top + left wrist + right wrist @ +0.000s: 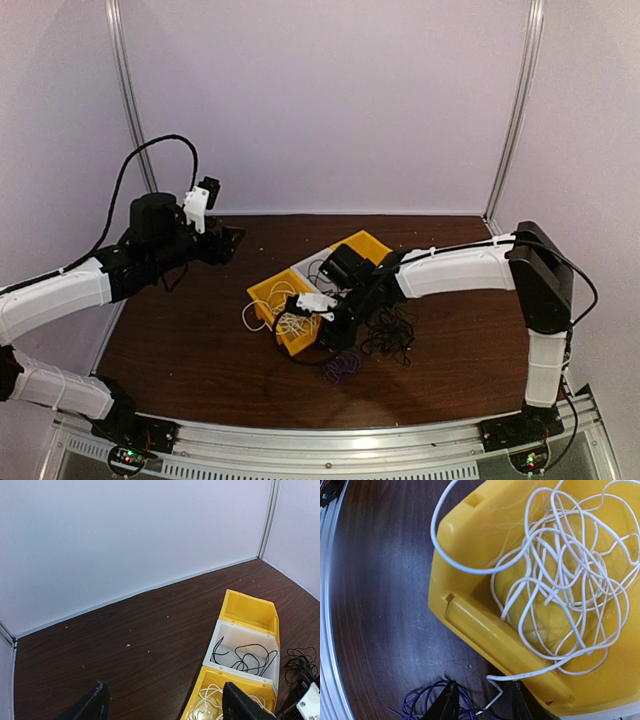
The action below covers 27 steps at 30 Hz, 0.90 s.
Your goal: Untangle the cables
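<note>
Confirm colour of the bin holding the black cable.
The bin is white, with the black cable inside; the left wrist view shows it best.

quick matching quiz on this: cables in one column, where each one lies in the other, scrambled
Cables
1. thin white cable
2. thin purple cable
3. loose thin black cable
4. bunch of tangled black cables

Places
a. inside the white plastic bin
b. inside the near yellow plastic bin, one loop hanging over its rim
c. on the dark wooden table, beside the white bin
d. on the table, by the near yellow bin's corner

Pairs: 1-b, 2-d, 3-a, 4-c
</note>
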Motion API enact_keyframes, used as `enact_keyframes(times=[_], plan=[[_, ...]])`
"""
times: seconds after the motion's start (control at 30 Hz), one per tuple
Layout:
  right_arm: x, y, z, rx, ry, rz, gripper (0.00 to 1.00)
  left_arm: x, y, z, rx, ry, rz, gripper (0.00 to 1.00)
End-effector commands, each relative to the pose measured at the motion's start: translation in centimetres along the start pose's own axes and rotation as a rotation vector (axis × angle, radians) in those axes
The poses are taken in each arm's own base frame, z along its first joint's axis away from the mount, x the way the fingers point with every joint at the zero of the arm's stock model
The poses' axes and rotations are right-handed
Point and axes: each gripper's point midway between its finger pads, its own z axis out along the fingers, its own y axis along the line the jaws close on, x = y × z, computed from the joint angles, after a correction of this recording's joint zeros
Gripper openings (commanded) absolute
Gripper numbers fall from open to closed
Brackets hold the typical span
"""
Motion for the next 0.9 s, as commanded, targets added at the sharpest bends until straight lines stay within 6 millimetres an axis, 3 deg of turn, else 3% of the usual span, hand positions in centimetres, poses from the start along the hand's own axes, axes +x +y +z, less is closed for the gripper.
enact_keyframes(times=[0.0, 0.1, 0.33, 0.63, 0.87], plan=[[-3.4, -1.7, -0.4, 0.072, -0.083, 0.008, 0.38, -1.6, 0.6, -0.5, -0.021, -0.066, -0.009, 0.79], [-3.7, -2.3, 0.0, 0.103, -0.085, 0.03, 0.35, -1.7, 0.7, -0.5, -0.019, -0.067, -0.009, 0.79], [-4.5, -3.2, 0.3, 0.134, -0.089, 0.071, 0.0, -1.9, 0.8, -0.5, -0.009, -0.073, -0.02, 0.79], [-9.2, -2.6, -3.3, 0.134, -0.265, 0.015, 0.0, -2.0, 0.7, -0.6, -0.002, -0.076, -0.025, 0.78], [-10.8, -4.0, -1.1, 0.144, -0.305, 0.006, 0.0, -1.8, 0.6, -0.5, 0.008, -0.072, -0.028, 0.79]])
